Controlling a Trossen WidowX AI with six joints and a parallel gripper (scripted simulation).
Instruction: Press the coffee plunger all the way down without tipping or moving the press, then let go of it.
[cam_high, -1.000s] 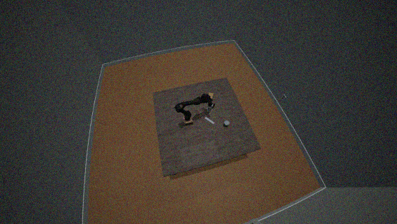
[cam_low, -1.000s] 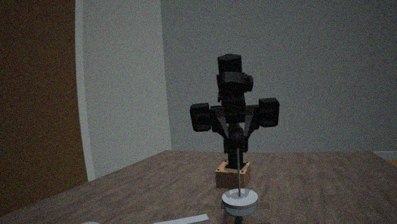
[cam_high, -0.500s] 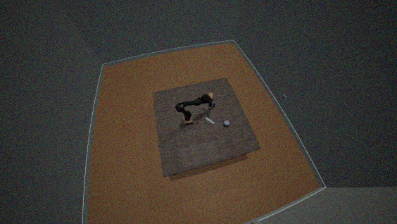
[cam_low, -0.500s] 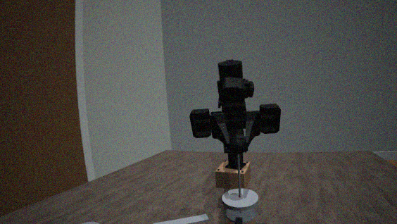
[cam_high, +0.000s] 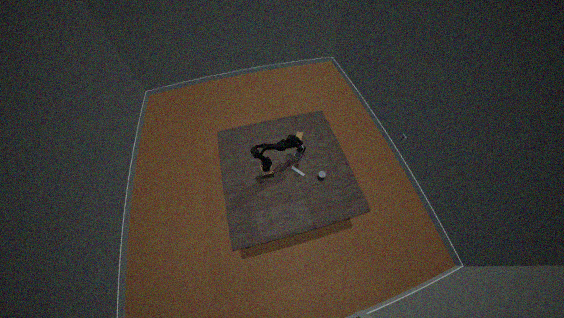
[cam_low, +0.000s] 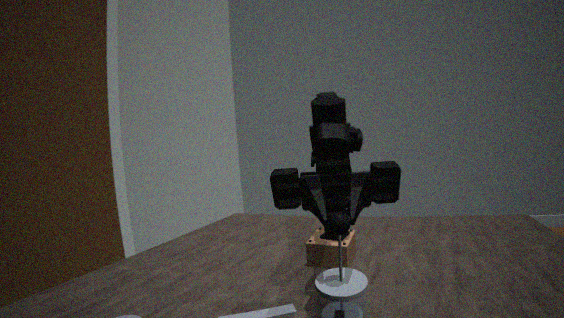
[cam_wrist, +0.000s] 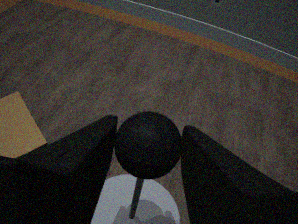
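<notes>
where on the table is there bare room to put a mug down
Bare wood: the wide near half of the table, below the white strip and small cylinder. Crowded: the far part, where the gripper grips the plunger knob over the press, beside the arm's block.

One coffee press (cam_low: 341, 285), one wooden block (cam_low: 327, 248), one white strip (cam_high: 298, 171).

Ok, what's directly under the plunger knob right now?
From the wrist view, a thin rod runs down from the knob, gripped by the gripper, to the press's pale round lid. Below the lid, the press's inside is hidden.
</notes>
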